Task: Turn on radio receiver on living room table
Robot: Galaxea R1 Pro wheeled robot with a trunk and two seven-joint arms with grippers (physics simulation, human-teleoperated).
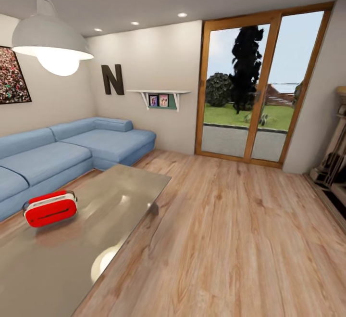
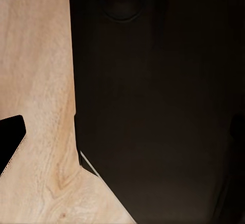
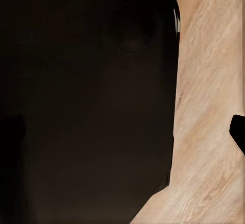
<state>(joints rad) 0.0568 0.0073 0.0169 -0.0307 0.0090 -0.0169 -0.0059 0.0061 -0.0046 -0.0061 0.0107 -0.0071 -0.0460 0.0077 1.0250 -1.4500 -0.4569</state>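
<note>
The radio receiver [image 1: 50, 208], a small bright red box with a white band, a thin wire handle and a dark slot, lies on the glossy grey-taupe table [image 1: 110, 201] at the lower left of the head view, near the sofa-side edge. In the left wrist view my left gripper [image 2: 122, 142] hangs open over the wooden floor and my dark base, one black fingertip [image 2: 10, 137] at the picture's edge. My right gripper [image 3: 122, 132] is open too, with a black fingertip [image 3: 239, 132] at the edge. Neither holds anything.
A light-blue L-shaped sofa [image 1: 57, 151] runs behind the table. A white dome lamp [image 1: 50, 43] hangs above. A black letter N [image 1: 112, 79], a shelf [image 1: 158, 96] and glass doors [image 1: 259, 86] line the far wall. Wooden floor [image 1: 230, 230] stretches to the right, furniture [image 1: 336, 163] at its edge.
</note>
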